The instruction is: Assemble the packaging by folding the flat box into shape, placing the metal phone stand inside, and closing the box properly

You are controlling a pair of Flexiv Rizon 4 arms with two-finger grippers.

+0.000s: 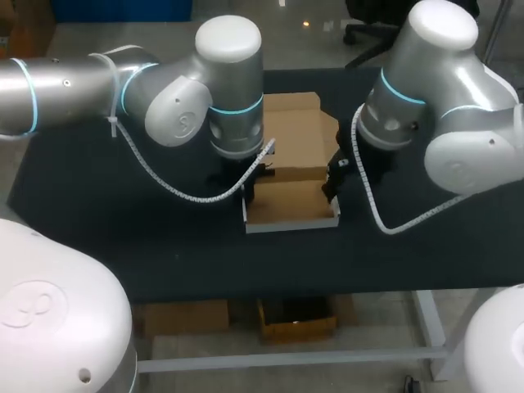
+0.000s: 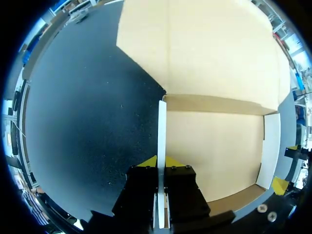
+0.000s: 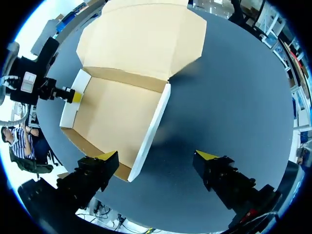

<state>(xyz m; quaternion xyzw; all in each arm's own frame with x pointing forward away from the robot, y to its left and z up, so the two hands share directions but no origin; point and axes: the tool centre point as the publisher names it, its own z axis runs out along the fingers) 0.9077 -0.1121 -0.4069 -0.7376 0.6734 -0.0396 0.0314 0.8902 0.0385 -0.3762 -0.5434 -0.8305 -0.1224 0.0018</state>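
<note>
Box (image 1: 291, 205), one only, sits half-folded on the table (image 1: 98, 213): tray part nearest me, lid flap (image 1: 299, 123) lying flat beyond it. My left gripper (image 2: 161, 163) is clamped on the box's left wall (image 2: 161, 131). My right gripper (image 3: 157, 156) gapes wide, straddling the box's right wall (image 3: 153, 126), not pinching it. Likely risks: the one-sided pinch drags or twists the tray, or the walls spring flat. Two grippers, no phone stand visible.
</note>
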